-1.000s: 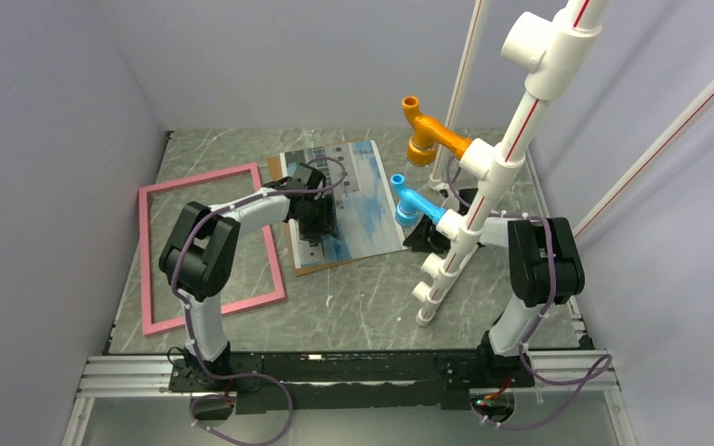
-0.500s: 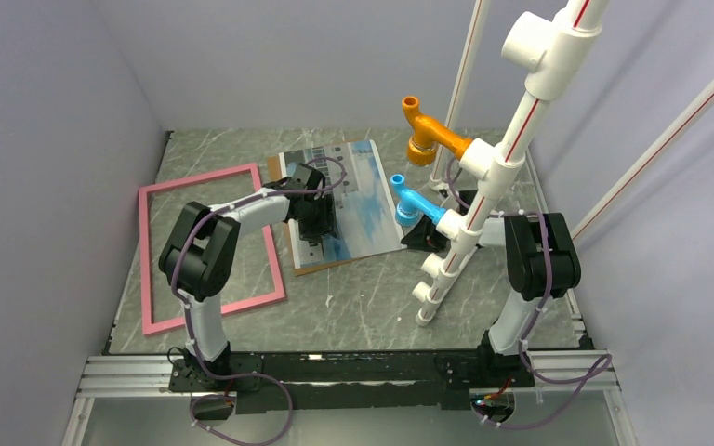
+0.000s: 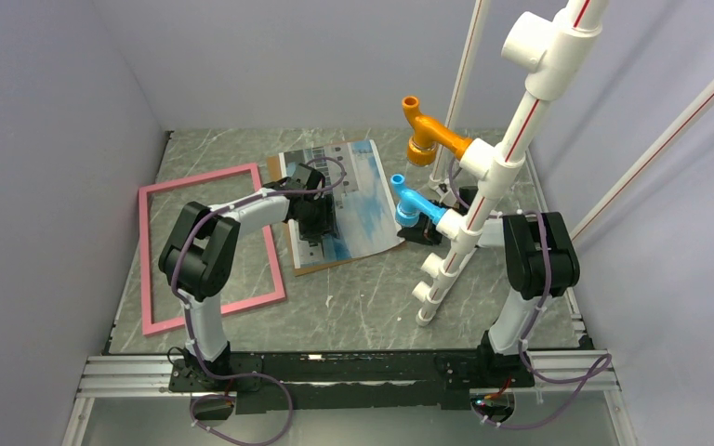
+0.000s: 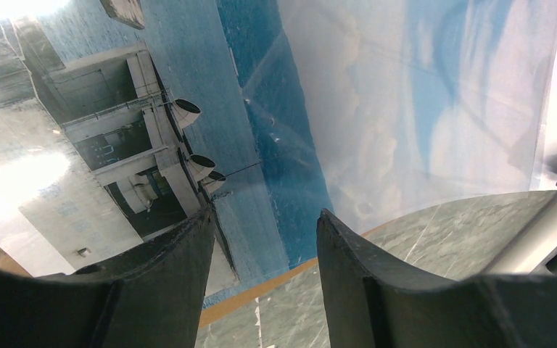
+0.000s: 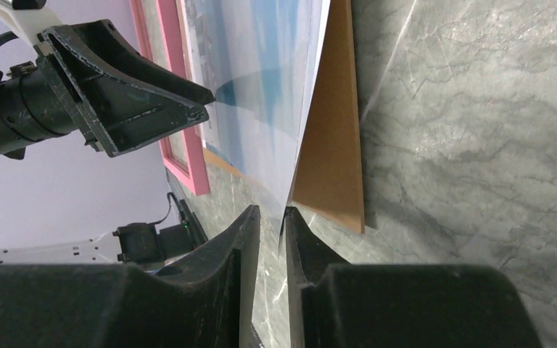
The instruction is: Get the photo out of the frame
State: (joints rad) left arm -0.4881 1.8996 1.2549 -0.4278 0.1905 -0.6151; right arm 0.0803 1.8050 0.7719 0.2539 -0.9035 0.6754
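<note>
The pink frame [image 3: 200, 177] lies flat on the left of the table with nothing inside it; a strip of it shows in the right wrist view [image 5: 188, 145]. The photo [image 3: 367, 200] of a building and blue sky rests on the brown backing board [image 3: 335, 264] at mid-table. My left gripper [image 3: 321, 223] is open, its fingertips down on the photo [image 4: 406, 87] near the front edge. My right gripper [image 5: 270, 212] sits at the photo's [image 5: 261, 72] right edge. Its jaws are narrowly apart with the lifted edge between them, above the board [image 5: 330, 145].
A white pipe stand [image 3: 483, 186] rises at the right, carrying an orange fitting [image 3: 428, 139] and a blue fitting [image 3: 414, 204], and hides most of my right gripper from above. Grey walls close in the marble table [image 3: 363, 307] on three sides.
My right jaws have narrowed round the photo's right edge, and that corner has curled up slightly. The left arm has not moved.
</note>
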